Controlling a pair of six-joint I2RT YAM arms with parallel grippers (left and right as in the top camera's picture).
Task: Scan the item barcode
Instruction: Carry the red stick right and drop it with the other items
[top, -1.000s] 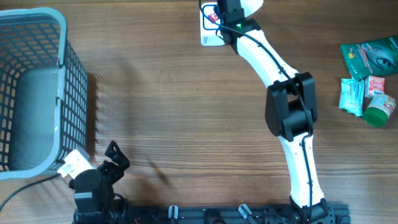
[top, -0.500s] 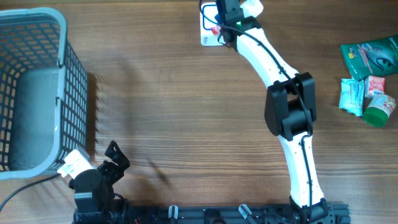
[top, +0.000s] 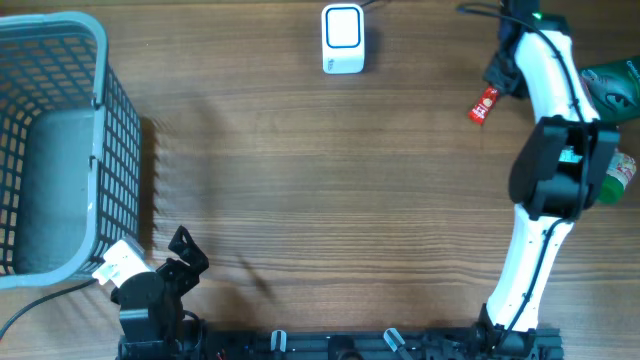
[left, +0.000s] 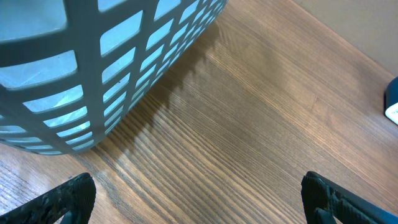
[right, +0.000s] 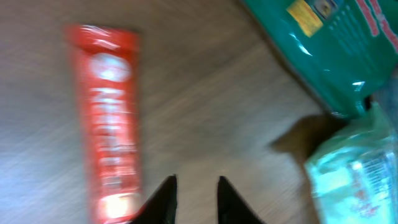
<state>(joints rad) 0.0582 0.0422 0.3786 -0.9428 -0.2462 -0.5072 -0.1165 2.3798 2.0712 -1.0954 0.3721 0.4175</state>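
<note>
The item, a red tube-shaped packet (top: 483, 104), lies on the wooden table at the back right, blurred in the right wrist view (right: 109, 124). My right gripper (top: 498, 74) hovers just beyond it. Its jaws (right: 194, 186) stand a little apart, bare wood showing between them, and the packet lies just left of the left fingertip (right: 163, 193). The white scanner (top: 343, 38) with a blue-edged window stands at the back centre, away from both arms. My left gripper (left: 199, 199) rests open at the front left (top: 186, 250), holding nothing.
A grey-blue mesh basket (top: 60, 150) fills the left side and sits close to the left gripper (left: 93, 74). Green snack packs (top: 600, 90) and a green-lidded container (top: 612, 175) crowd the right edge. A green pack (right: 336, 50) and a pale packet (right: 357, 168) lie right of the right fingers.
The right arm swung from the scanner at the back centre over to the right. Its jaws have parted and the red packet is now out of them, on the table. The left arm stayed still.
</note>
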